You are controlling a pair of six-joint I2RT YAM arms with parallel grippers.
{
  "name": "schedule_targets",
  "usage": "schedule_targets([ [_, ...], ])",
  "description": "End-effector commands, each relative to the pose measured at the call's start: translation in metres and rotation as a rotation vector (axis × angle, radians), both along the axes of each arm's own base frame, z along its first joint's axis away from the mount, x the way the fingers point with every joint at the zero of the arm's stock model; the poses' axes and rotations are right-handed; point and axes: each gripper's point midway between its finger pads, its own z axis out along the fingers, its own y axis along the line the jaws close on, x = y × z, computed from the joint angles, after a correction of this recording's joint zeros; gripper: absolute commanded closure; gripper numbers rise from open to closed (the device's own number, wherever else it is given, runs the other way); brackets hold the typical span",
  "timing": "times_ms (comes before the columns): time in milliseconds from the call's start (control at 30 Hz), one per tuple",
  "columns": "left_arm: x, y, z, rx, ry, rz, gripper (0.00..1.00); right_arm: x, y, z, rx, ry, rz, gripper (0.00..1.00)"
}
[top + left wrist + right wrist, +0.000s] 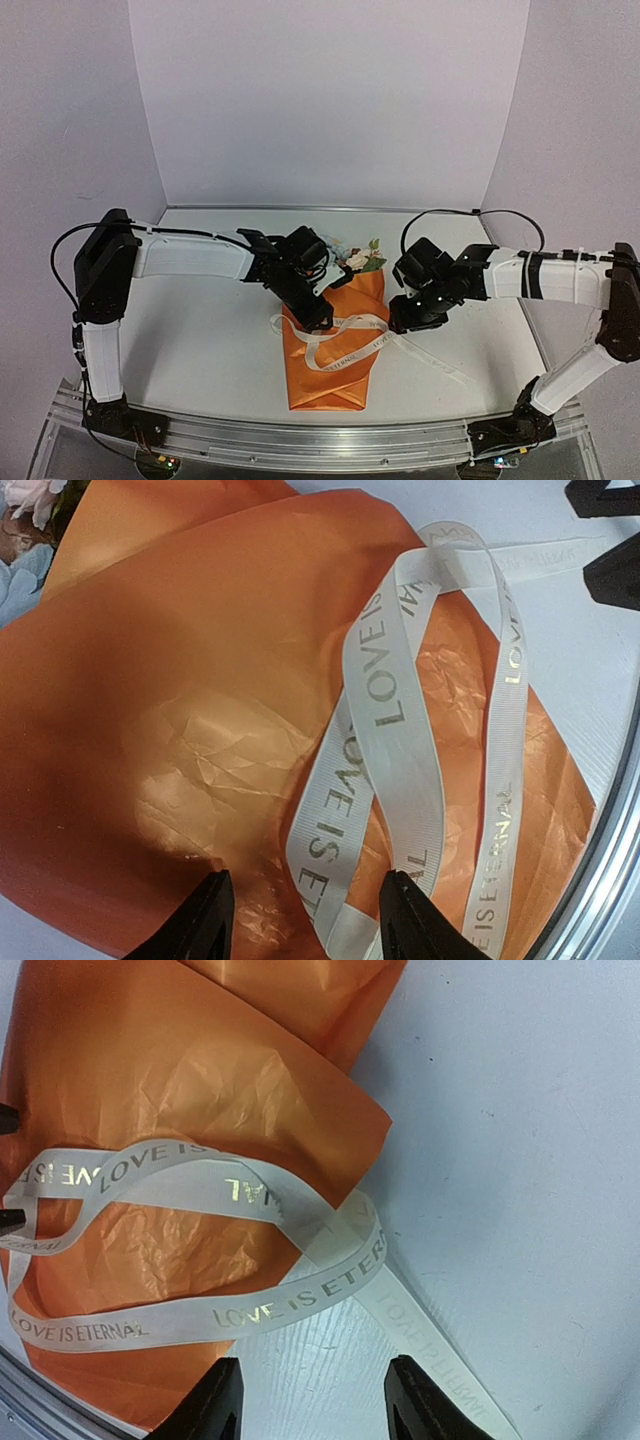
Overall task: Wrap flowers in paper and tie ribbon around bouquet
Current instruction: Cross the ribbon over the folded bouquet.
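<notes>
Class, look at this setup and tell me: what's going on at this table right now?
Two robot arms are working on a bouquet lying on the table. The flowers are already wrapped in orange paper. A ribbon printed "LOVE IS ETERNAL" lies in a loose loop across the paper, not yet tied, with one tail trailing onto the table. The left gripper and right gripper hover over it, fingers open, holding nothing.

Both arms bend inward toward each other, left gripper [318, 317] and right gripper [404, 318] tilted downward, fingers parted, empty.
</notes>
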Motion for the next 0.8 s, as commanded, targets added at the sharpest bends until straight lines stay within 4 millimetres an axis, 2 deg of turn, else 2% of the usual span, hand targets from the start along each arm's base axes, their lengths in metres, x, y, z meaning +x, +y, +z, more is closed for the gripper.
schedule_targets([
  [0, 0.003, -0.006, 0.003, 0.024, -0.031, -0.009, 0.52, 0.006, -0.013, 0.007, -0.013, -0.058, -0.018, 0.49],
  [133, 0.003, -0.005, -0.004, 0.053, -0.038, -0.003, 0.59, 0.005, -0.023, 0.001, -0.038, -0.06, -0.019, 0.47],
  [233, 0.005, -0.005, -0.003, 0.059, -0.054, 0.009, 0.72, 0.006, -0.032, -0.005, -0.06, -0.057, -0.023, 0.45],
  [333, 0.012, -0.006, 0.007, 0.038, -0.093, 0.035, 0.87, 0.006, -0.041, -0.013, -0.095, -0.05, -0.018, 0.44],
  [467, 0.022, -0.007, 0.028, -0.016, -0.159, 0.075, 0.99, 0.003, -0.045, -0.026, -0.12, -0.013, 0.019, 0.42],
  [600, 0.028, -0.009, 0.043, -0.065, -0.183, 0.126, 1.0, 0.001, -0.03, -0.036, -0.096, 0.029, 0.11, 0.37],
  [767, 0.038, -0.006, 0.052, -0.096, -0.194, 0.179, 1.0, 0.003, -0.014, -0.045, -0.082, 0.071, 0.18, 0.35],
])
